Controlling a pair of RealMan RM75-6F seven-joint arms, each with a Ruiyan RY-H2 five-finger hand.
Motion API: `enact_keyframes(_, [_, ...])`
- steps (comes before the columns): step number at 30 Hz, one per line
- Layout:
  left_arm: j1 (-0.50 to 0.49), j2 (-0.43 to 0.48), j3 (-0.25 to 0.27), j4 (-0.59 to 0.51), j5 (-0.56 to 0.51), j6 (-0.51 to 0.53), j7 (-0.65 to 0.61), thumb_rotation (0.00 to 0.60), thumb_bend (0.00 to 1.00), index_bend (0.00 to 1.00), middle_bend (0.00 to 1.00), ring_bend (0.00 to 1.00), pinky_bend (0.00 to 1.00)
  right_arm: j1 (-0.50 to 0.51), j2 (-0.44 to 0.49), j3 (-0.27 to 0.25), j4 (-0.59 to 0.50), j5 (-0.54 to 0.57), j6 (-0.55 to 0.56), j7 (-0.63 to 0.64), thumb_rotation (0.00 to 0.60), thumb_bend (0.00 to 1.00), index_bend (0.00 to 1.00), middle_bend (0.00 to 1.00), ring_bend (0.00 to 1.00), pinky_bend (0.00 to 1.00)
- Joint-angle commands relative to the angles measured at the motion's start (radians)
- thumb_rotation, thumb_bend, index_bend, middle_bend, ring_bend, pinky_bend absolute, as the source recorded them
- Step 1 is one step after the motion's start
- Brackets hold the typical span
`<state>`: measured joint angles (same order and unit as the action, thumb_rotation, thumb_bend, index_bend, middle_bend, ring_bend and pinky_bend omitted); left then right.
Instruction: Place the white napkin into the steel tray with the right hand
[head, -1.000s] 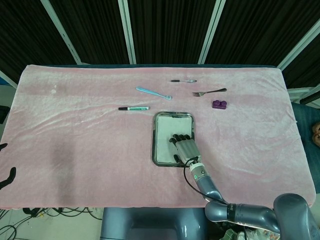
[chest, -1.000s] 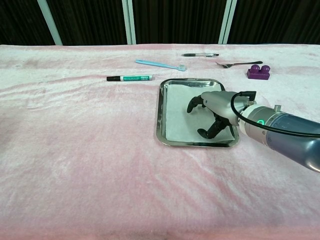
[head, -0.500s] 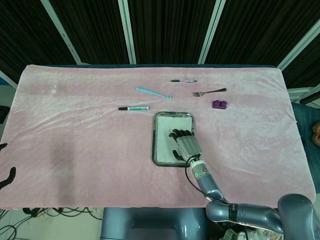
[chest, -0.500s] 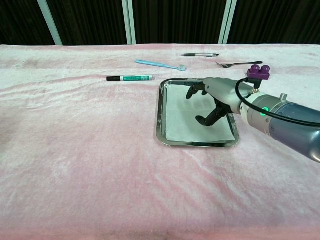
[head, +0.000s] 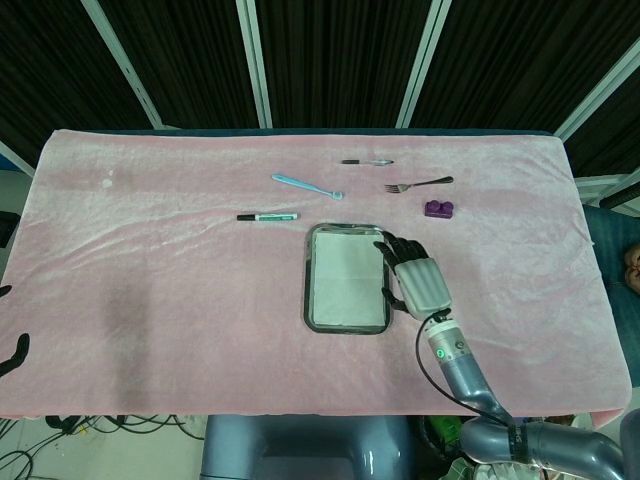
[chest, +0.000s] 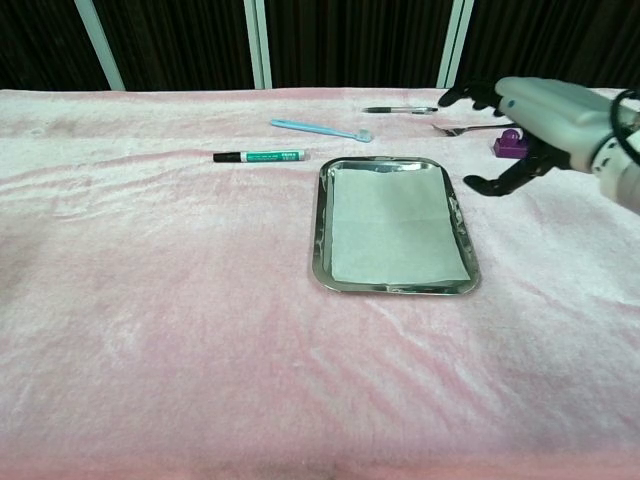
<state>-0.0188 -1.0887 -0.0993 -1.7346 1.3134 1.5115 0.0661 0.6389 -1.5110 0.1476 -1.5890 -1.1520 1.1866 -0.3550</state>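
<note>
The white napkin (head: 345, 281) (chest: 390, 222) lies flat inside the steel tray (head: 309, 280) (chest: 322, 225) at the middle of the pink-covered table. My right hand (head: 418, 281) (chest: 528, 112) hovers just past the tray's right rim, raised off the cloth. Its fingers are spread and it holds nothing. The chest view shows it lifted in front of the purple block. Of my left hand, only dark fingertips (head: 14, 352) peek in at the head view's left edge, off the table.
Behind the tray lie a green marker (head: 267, 216) (chest: 258, 156), a blue toothbrush (head: 308, 185) (chest: 320, 128), a pen (head: 366, 161) (chest: 400, 110) and a fork (head: 418, 184) (chest: 465, 128). A purple block (head: 438, 209) (chest: 507, 146) sits at the back right.
My right hand rose off the napkin in the tray and moved right, past the rim. The napkin stayed flat in the tray.
</note>
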Motion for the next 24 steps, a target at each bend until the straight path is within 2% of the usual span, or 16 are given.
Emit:
enact_keyframes(1, [0.002,-0.003,-0.002,0.000,0.005,0.009,0.004,0.600,0.40,0.15,0.05,0.00,0.00,-0.116,0.113,-0.101,-0.020,-0.174,0.136,0.102,0.600,0.25,0.14,0.05,0.11,0.15])
enact_keyframes(5, [0.001,-0.009,-0.001,0.001,0.014,0.016,0.015,0.600,0.40,0.15,0.05,0.00,0.00,-0.211,0.156,-0.163,-0.011,-0.259,0.251,0.137,0.600,0.25,0.12,0.05,0.11,0.15])
enact_keyframes(9, [0.001,-0.013,0.000,0.004,0.018,0.018,0.024,0.600,0.40,0.15,0.05,0.00,0.00,-0.309,0.176,-0.202,0.016,-0.281,0.342,0.176,0.600,0.25,0.12,0.05,0.11,0.15])
enact_keyframes(18, [0.003,-0.011,-0.004,0.008,0.011,0.019,0.020,0.600,0.40,0.15,0.05,0.00,0.00,-0.429,0.167,-0.234,0.091,-0.289,0.417,0.181,0.600,0.25,0.10,0.05,0.11,0.15])
enact_keyframes(24, [0.002,-0.011,-0.008,0.017,0.004,0.018,0.024,0.600,0.40,0.15,0.05,0.00,0.00,-0.481,0.197,-0.244,0.082,-0.321,0.446,0.198,0.600,0.25,0.10,0.05,0.11,0.15])
